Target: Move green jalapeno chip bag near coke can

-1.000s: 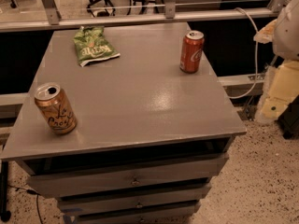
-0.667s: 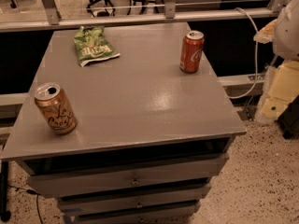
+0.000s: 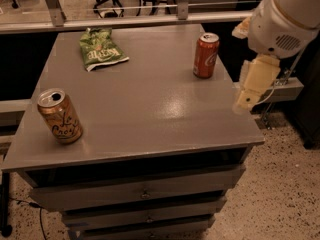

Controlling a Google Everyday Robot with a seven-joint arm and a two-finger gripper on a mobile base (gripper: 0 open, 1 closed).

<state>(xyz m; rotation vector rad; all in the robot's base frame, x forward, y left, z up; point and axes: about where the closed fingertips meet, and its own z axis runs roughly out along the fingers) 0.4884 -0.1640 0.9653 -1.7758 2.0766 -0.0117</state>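
view: camera view, looking down on a grey desk (image 3: pixel 150 109) with drawers (image 3: pixel 145 194) under it.
green jalapeno chip bag (image 3: pixel 100 54): lies flat at about 11 o'clock on the desk, near the back-left corner, white lettering up, pale edge turned toward 5 o'clock.
coke can (image 3: pixel 205 56): upright at about 1 o'clock, close to the right edge, silver top showing. well apart from the bag, bare desk between them.
tan-gold can (image 3: pixel 60 116): stands at about 8 o'clock near the front-left edge, not part of the job.
gripper (image 3: pixel 245 101): hangs off the desk's right edge at about 3 o'clock, pointing down under the white arm housing (image 3: pixel 287 19). far from the bag, touching nothing.
grip state: fully open. nothing seen held in it.
handling, judged: bag looks light, soft and crinkly, likely air-puffed, so it gives under a squeeze. film probably slick. contents likely crush if pinched hard.
where to take hold, judged: come down from above across the short width near the middle, or pinch the crimped pale edge, which is flatter and stiffer.
risk, judged: a flat bag leaves little to close on, so it may slide on the desk instead of lifting. a careless set-down could knock the coke can over.
progress, judged: reach just begun.
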